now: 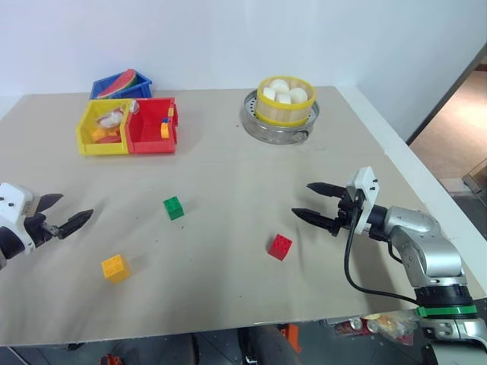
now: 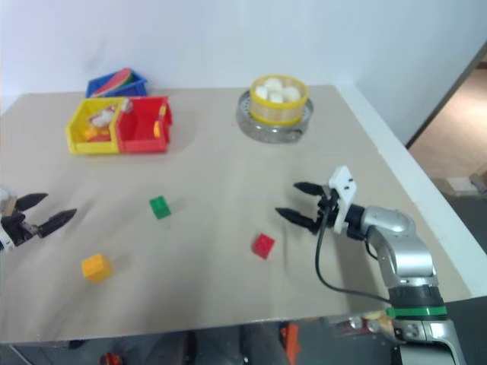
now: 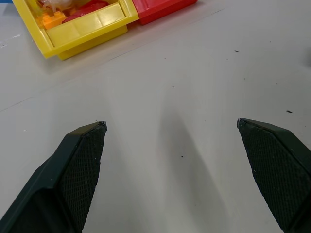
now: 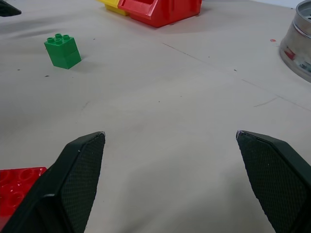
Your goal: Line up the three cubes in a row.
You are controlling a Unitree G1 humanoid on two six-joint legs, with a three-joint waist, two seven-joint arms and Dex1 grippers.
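Three cubes lie apart on the beige table (image 1: pixel 228 175). The green cube (image 1: pixel 173 207) sits near the middle, the red cube (image 1: pixel 280 246) lies to its right and nearer, and the yellow cube (image 1: pixel 116 268) rests near the front left. My right gripper (image 1: pixel 303 201) hovers open just right of the red cube, pointing left, with nothing between its fingers. In the right wrist view the red cube (image 4: pixel 17 187) shows beside one finger and the green cube (image 4: pixel 62 49) farther off. My left gripper (image 1: pixel 73 211) stands open at the left edge, above and left of the yellow cube.
A yellow bin (image 1: pixel 102 127) and a red bin (image 1: pixel 152 125) stand at the back left, with a blue bin (image 1: pixel 122 85) behind them. A metal steamer (image 1: pixel 279 122) holding a yellow basket of white buns (image 1: pixel 285 99) sits at the back centre. The table's right edge runs close to my right arm.
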